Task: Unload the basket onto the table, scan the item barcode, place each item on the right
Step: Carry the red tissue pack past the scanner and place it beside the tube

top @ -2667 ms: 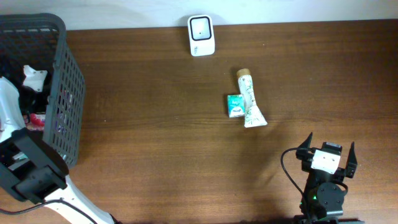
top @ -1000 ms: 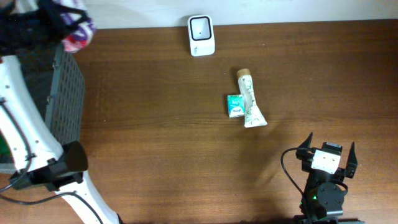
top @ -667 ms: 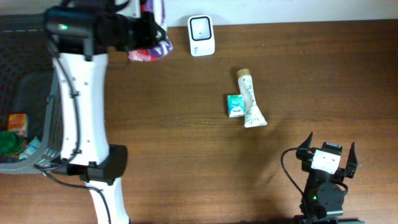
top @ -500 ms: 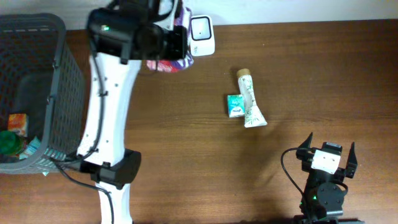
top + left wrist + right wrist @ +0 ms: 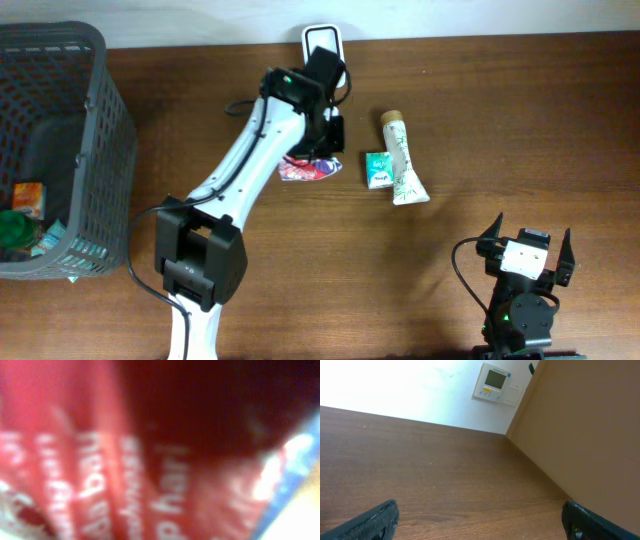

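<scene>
Red packet (image 5: 311, 167), clamped tight in our left gripper (image 5: 321, 148), has swung over from the basket (image 5: 100, 150) and now sits near the scanner (image 5: 311, 38), so we can present its barcode; our right gripper (image 5: 528, 248) idles wide.

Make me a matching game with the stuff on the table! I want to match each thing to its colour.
Things:
1. basket
2. tube
3. little box
4. packet

Colours:
A. green
B. mostly red, held by the left gripper
C. dark grey
D. white with a tan cap

Right pairs: 1-C, 2-D, 3-A, 4-B
</scene>
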Available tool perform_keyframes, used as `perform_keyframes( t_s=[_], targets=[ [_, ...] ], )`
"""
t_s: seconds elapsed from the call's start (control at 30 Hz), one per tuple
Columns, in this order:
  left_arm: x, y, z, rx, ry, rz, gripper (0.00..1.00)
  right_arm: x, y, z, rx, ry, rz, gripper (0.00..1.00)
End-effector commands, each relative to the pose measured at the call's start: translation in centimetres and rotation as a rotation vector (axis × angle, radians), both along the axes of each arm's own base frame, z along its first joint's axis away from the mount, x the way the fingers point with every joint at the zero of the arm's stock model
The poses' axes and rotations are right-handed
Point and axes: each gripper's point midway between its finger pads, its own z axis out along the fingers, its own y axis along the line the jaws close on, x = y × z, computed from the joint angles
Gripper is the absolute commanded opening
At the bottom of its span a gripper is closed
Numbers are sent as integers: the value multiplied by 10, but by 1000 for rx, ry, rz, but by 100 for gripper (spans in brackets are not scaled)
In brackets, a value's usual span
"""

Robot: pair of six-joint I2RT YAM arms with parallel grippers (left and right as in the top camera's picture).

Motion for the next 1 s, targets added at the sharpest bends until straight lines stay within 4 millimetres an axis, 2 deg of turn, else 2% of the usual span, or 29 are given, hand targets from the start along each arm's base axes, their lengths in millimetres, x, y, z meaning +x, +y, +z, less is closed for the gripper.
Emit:
perform_keyframes(
  t_s=[0.0, 0.07, 0.13, 0.23, 0.27, 0.3, 0.33, 0.37, 0.4, 0.47, 0.57, 0.63, 0.7, 0.77, 0.83, 0.9, 0.97],
  targets=[
    [-5, -6, -15, 6, -6, 18, 5, -1, -3, -3, 0, 4, -15, 99],
    [-3, -23, -30, -2, -38, -10, 9, -1, -3, -3, 0, 4, -15, 98],
    [-2, -32, -36, -8, -49, -25, 18, -1, -3, -3, 0, 4, -15, 99],
    [-5, -42, -45, -5, -44, -46, 25, -1, -3, -3, 0, 4, -15, 99],
    [-5, -46, -46, -10, -50, -52, 37, -1, -3, -3, 0, 4, -15, 99],
    [-4, -50, -45, -19, -60, -59, 55, -1, -3, -3, 0, 4, -15, 99],
    [-4, -56, -41, -43, -64, -66, 64, -1, -3, -3, 0, 4, -15, 99],
    [0, -58, -33, -58, -77, -66, 76, -1, -3, -3, 0, 4, -15, 99],
    [6, -55, -22, -66, -91, -53, 95, -1, -3, -3, 0, 4, -15, 99],
    [19, -39, 12, -80, -119, -13, 97, -1, -3, -3, 0, 4, -15, 99],
    [33, -7, 81, -105, -195, 37, 97, -1, -3, -3, 0, 4, -15, 99],
    [33, 22, 126, -110, -239, 63, 97, -1, -3, -3, 0, 4, -15, 99],
    [30, 54, 158, -105, -272, 111, 97, -1, -3, -3, 0, 4, -15, 99],
    [27, 85, 181, -88, -307, 169, 98, -1, -3, -3, 0, 4, -15, 99],
    [21, 125, 211, -73, -371, 199, 97, -1, -3, -3, 0, 4, -15, 99],
    [11, 150, 229, -72, -397, 248, 99, -1, -3, -3, 0, 4, -15, 99],
    [-1, 184, 248, -66, -436, 324, 99, -1, -3, -3, 0, 4, -14, 99]
  ],
)
